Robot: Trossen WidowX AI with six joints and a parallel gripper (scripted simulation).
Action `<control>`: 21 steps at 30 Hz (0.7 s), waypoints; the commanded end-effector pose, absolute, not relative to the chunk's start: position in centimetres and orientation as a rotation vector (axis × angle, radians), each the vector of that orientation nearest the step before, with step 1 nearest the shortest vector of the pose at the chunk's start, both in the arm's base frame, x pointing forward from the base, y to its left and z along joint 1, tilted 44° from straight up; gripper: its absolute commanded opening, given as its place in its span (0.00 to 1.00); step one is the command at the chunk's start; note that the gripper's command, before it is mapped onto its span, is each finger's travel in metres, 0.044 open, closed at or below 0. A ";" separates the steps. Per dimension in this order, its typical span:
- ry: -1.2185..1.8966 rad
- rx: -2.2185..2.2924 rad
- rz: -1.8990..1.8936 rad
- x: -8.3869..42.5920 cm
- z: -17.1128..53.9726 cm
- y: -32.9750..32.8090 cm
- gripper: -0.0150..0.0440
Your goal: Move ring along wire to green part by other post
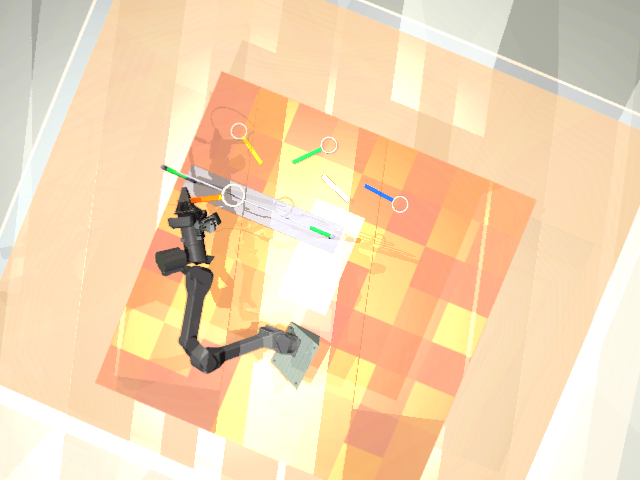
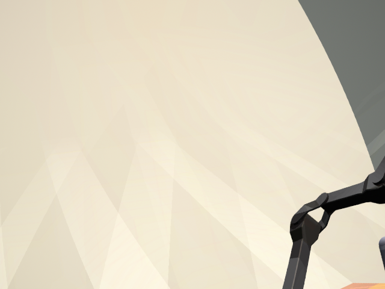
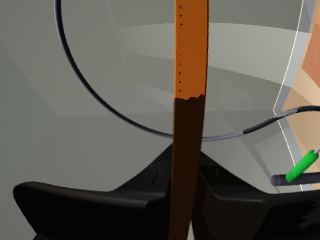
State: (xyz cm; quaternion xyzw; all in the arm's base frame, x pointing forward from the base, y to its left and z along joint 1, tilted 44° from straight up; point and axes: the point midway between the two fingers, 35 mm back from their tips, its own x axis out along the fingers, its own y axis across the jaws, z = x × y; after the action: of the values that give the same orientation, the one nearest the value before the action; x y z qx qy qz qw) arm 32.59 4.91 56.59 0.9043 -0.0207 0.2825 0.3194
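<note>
Tabletop: pale wood under a patterned orange and yellow mat, crossed by sharp patches of light.
Ring: in the top view, the ring was over the thin grey stretch of wire, between the two green parts and closer to the upper-left one.
Orange handle: the orange handle ran from the ring to the jaws.
Jaws: closed on the handle.
Done: handle gripped, ring away from both green ends.
Left: probably the rest of the run to the lower-right green part by its post, then letting go and backing off.
Threading: the wire seemed to cross the ring from above; clearance could not be told.
Top view only: the ring and the loose yellow, green and blue handles.
Wrist view only: the handle upright between the jaws up close, with a dark curved line beyond, likely the wire; no ring showed.
Exterior view: part of the arm and a post top at the edge, neither ring nor jaws.
</note>
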 end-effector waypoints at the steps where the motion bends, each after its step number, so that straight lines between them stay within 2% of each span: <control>1: -0.075 2.431 0.760 32.6 56.7 4.7 0.00; 21: -0.162 2.660 0.829 32.4 57.1 4.0 0.00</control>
State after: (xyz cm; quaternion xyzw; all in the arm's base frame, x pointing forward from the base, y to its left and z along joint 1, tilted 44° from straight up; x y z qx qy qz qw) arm 32.43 4.15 57.08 0.9350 -0.0514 0.2912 0.1960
